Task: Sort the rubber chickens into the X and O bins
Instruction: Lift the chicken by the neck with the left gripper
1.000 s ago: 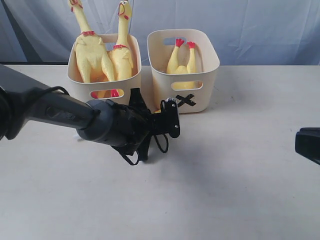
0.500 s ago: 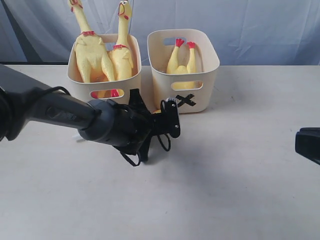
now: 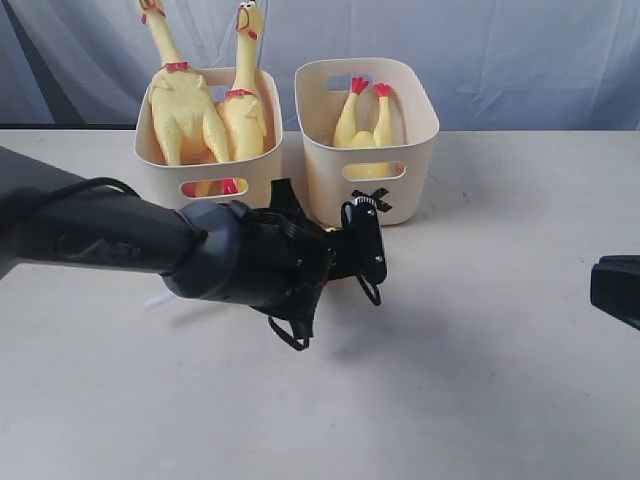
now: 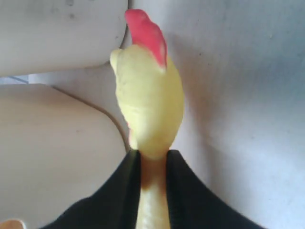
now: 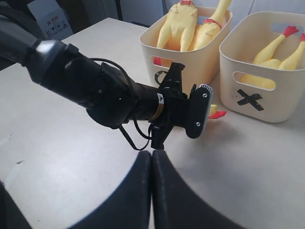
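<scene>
Thick black arm point(image 3: 120, 235) with looped black cable point(image 3: 287, 340), black left gripper point(image 4: 153, 160).

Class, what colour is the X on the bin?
Black X; the right wrist view shows it best.

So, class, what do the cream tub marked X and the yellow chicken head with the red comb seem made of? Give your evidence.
Cream tub marked X: likely moulded plastic, smooth satin; rounded corners, cut handle slot. Yellow chicken head with red comb: probably rubber or vinyl, matte; smooth one-piece moulded shape.

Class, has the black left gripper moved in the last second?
Yes. In the exterior view the black left gripper has shifted right, now partly covering the black X on the cream plastic tub.
</scene>
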